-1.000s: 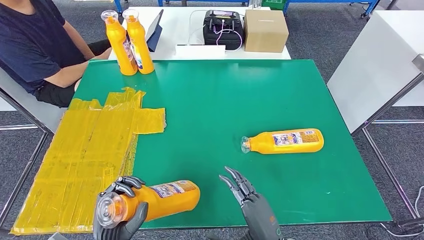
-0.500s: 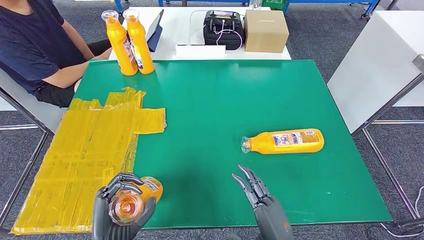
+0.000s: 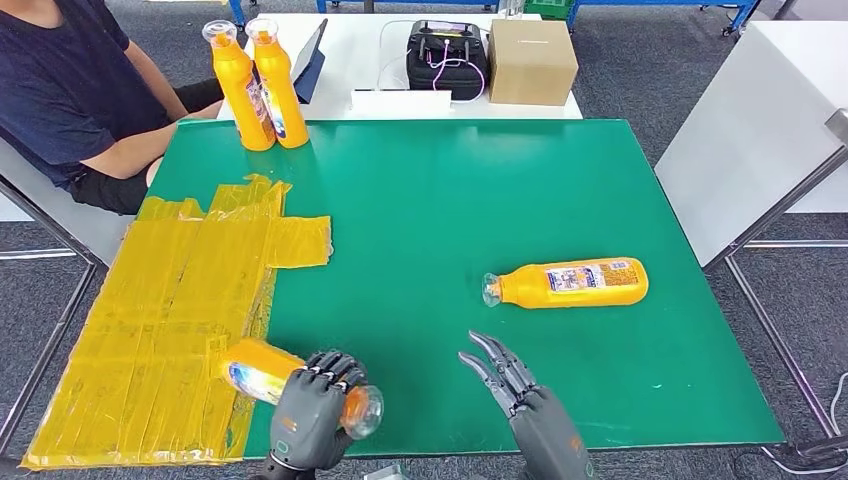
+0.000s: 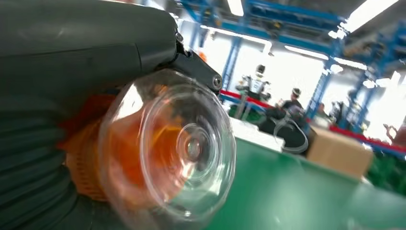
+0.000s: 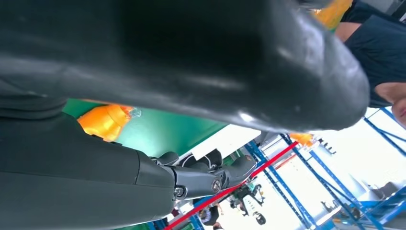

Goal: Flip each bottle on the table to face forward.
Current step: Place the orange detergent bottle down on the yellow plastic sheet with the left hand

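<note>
- The left hand grips an orange bottle by its neck at the near edge of the green table. The clear cap sticks out past the fingers toward the right hand, and the body reaches out over the yellow sheet.
- The right hand hovers beside it, holding nothing, fingers spread and pointing up the table.
- A second bottle lies on its side just beyond the right hand. Its long axis runs across the table, cap toward the middle. The right hand looks nearer to it.
- Two upright bottles stand at the table's far left corner, beside a seated person.
</note>
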